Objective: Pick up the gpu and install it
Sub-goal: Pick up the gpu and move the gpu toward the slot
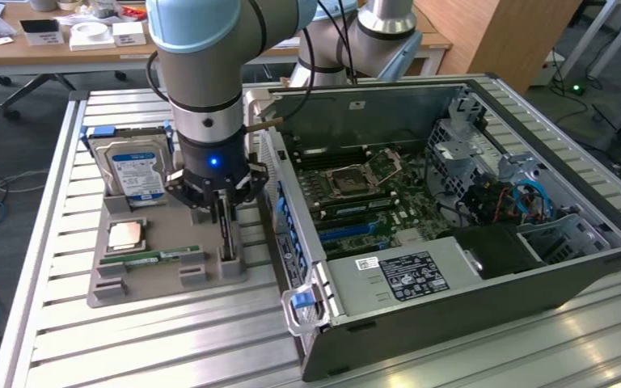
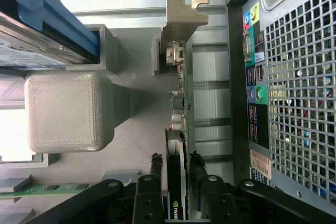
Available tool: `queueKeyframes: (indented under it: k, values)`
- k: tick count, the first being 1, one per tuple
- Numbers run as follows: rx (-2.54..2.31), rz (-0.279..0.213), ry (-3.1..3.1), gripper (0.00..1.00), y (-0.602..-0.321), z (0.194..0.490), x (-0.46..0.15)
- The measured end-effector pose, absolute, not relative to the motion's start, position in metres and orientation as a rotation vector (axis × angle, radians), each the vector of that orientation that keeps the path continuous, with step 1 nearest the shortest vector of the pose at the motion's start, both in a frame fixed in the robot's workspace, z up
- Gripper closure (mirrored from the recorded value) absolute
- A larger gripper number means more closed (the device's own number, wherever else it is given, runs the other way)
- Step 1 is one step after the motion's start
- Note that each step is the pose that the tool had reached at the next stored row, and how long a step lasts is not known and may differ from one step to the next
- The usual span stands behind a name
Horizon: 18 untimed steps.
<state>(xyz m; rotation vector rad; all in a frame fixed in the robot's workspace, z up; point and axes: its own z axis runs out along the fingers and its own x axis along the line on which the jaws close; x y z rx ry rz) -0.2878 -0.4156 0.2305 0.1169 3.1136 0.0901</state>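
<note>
- We saw the gripper [image 1: 220, 217] low over the tray [image 1: 127, 295], at its edge nearest the computer case [image 1: 472, 279].
- Its fingers [image 2: 156, 165] stood apart, straddling the gpu [image 2: 177, 98] (upright in its slot) without clamping it.

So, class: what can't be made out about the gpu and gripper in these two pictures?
- Exterior view: the gripper hides part of the gpu.
- Wrist view: the gpu's logo end is cut off by the picture's edge.
- Wrist view: the fingers hide the gpu's faces near that end.
</note>
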Motion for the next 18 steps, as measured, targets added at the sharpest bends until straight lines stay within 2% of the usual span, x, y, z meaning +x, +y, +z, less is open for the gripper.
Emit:
queueKeyframes:
  k: [1,2,3,4,18]
  values:
    - [0.117,0.090,3.114,0.66,-0.4156,0.2305,-0.2878]
    - [0.117,0.090,3.114,0.66,-0.4156,0.2306,-0.2878]
    - [0.117,0.090,3.114,0.73,-0.4156,0.2306,-0.2878]
    - [0.117,0.090,3.114,0.74,-0.4156,0.2305,-0.2878]
    - [0.096,0.090,3.115,0.74,-0.4157,0.2304,-0.2878]
